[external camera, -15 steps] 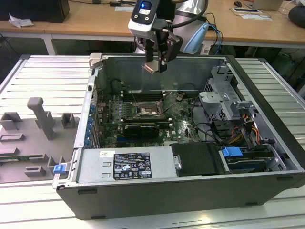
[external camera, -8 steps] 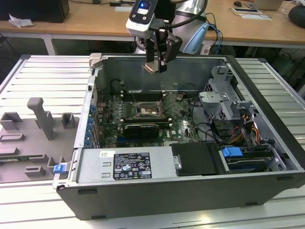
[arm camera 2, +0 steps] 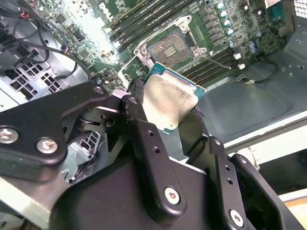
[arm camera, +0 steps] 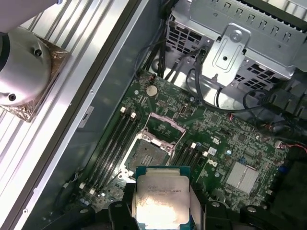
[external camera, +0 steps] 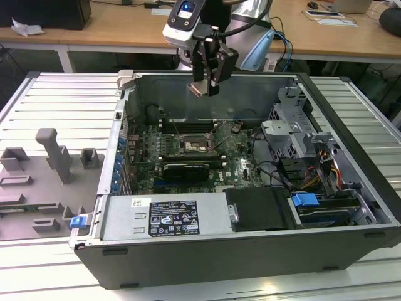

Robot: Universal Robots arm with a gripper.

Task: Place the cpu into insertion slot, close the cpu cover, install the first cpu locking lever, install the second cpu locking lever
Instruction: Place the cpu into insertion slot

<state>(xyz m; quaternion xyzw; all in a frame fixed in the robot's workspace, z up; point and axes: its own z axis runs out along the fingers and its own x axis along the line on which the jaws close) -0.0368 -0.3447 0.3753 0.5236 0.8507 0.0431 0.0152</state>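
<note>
My gripper [external camera: 202, 88] hangs over the inside of the open computer case, shut on the cpu [external camera: 198, 89]. In both wrist views the cpu [arm camera 2: 170, 100] [arm camera: 160, 201] is a flat square chip with a pale metal top, pinched by its edges between the black fingers [arm camera 2: 136, 103]. Below it on the green board lies the insertion slot [arm camera: 146, 154] [arm camera 2: 169, 48] [external camera: 191, 145], with a dark centre and a silvery rim. The cpu cover [arm camera: 163, 128] stands flipped up off the slot. The chip is well above the slot and apart from it.
Long black memory slots [arm camera: 112, 143] flank the socket. A black card [external camera: 185, 169] lies just in front of it. A drive cage [external camera: 291, 125] with cables fills the exterior view's right, and the power supply [external camera: 163, 216] sits at the front. A grey fixture tray [external camera: 44, 182] lies outside the case.
</note>
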